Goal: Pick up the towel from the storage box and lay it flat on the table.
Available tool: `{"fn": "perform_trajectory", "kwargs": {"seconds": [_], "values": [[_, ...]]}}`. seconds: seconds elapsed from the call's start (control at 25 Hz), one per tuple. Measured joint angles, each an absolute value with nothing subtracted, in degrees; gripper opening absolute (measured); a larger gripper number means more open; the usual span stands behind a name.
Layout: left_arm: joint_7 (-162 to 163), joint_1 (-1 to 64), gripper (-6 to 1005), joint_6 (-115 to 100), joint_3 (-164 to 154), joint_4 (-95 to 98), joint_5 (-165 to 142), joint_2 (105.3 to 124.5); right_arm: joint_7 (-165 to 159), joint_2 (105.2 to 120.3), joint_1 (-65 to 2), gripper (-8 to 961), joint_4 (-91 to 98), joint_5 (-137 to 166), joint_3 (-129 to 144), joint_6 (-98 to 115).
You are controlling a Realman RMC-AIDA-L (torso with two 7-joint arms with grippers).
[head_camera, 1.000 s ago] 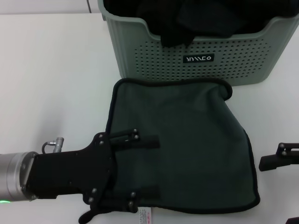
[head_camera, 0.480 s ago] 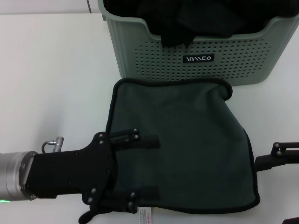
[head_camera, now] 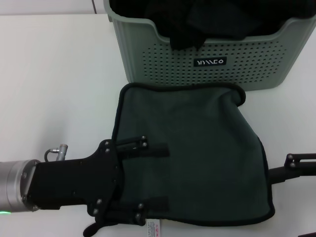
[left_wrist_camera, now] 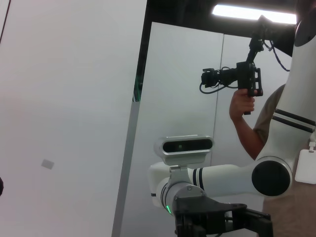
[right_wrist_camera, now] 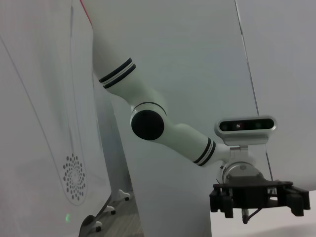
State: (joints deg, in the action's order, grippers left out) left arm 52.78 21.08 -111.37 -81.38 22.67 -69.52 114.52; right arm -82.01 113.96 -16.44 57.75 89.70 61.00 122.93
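- The towel [head_camera: 190, 153] is lying spread out, dark grey-green side up, on the white counter [head_camera: 54, 84], right in front of the storage box [head_camera: 207, 59]. Its far edge sits just beside the box's front wall.
- A small white label [head_camera: 154, 229] pokes out at the towel's near edge.
- Left hand [head_camera: 160, 177] is over the towel's near-left corner, fingers spread wide apart, not pinching anything.
- Right hand [head_camera: 296, 168] only peeks in at the counter's right edge, just beside the towel's right hem. It's spread wide apart.
- The box has black cloths [head_camera: 197, 19] piled inside, one draping over the front rim.
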Motion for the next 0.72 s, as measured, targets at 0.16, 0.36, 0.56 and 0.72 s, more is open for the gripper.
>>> {"fn": "perform_trajectory", "kwargs": {"seconds": [0.16,0.36,0.56,0.72], "values": [[52.8,21.1,784,-111.4,-81.3,22.7,-69.5,114.52,-82.0,114.03,-16.4,858,57.7,89.8,61.2,123.0],[52.9,21.0,784,-111.4,-81.3,22.7,-69.5,114.52,-82.0,114.44,-16.4,858,57.6,90.6,61.4,123.0],[52.9,20.8,784,-111.4,-81.5,22.7,-69.5,114.51,-81.9,114.50,-16.5,858,57.1,90.7,61.3,123.0],[52.9,20.9,784,-111.4,-81.5,22.7,-69.9,114.41,-81.8,114.69,-16.6,858,56.8,90.7,61.3,122.4]]}}
